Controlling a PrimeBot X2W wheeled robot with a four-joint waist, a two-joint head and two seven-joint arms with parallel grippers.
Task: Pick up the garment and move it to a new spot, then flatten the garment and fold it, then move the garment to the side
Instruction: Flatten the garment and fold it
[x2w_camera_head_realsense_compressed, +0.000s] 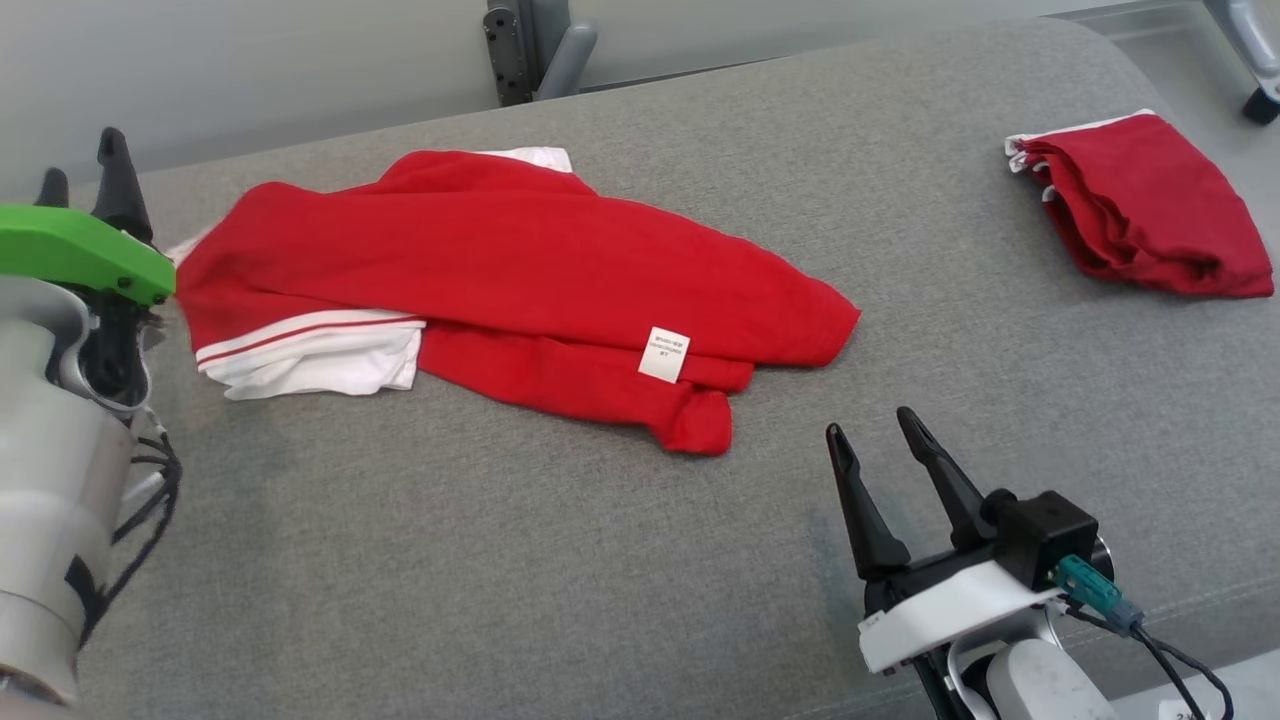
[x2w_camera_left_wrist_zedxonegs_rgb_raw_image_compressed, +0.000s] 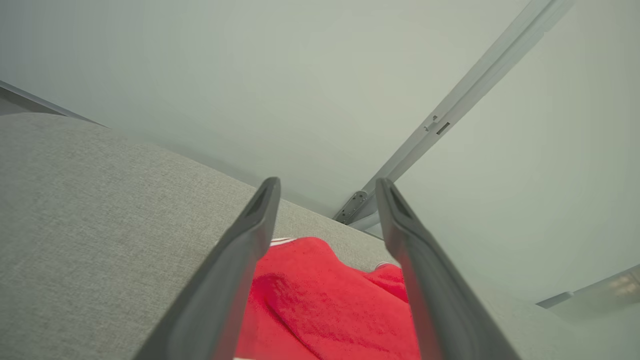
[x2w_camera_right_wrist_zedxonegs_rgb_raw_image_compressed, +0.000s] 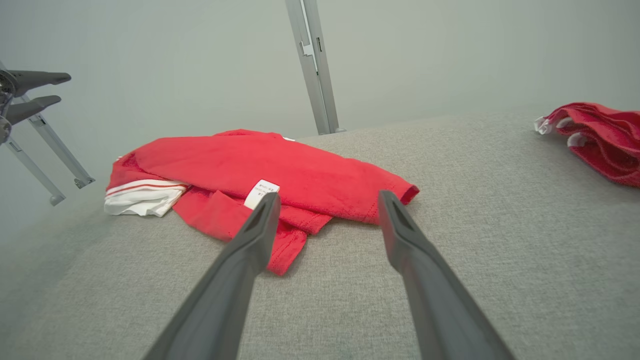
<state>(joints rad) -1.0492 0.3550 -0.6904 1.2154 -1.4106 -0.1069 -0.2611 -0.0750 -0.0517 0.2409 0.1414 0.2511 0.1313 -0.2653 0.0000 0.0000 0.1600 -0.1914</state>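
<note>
A red garment (x2w_camera_head_realsense_compressed: 520, 270) with white striped trim and a small white label lies loosely crumpled on the grey padded table (x2w_camera_head_realsense_compressed: 500, 560); it also shows in the right wrist view as the garment (x2w_camera_right_wrist_zedxonegs_rgb_raw_image_compressed: 280, 170) and in the left wrist view as red cloth (x2w_camera_left_wrist_zedxonegs_rgb_raw_image_compressed: 325, 300) below the fingers. My left gripper (x2w_camera_head_realsense_compressed: 85, 165) hangs open just off the garment's left edge, above the table's left side, holding nothing. Near the front right, my right gripper (x2w_camera_head_realsense_compressed: 875, 430) stands open, a short way in front of the garment's lower right corner. Both grippers are apart from the cloth.
A second red garment (x2w_camera_head_realsense_compressed: 1150, 205), folded, with white trim, lies at the table's far right. A grey bracket (x2w_camera_head_realsense_compressed: 525, 45) stands behind the table's back edge. A metal post (x2w_camera_right_wrist_zedxonegs_rgb_raw_image_compressed: 312, 65) rises beyond the table.
</note>
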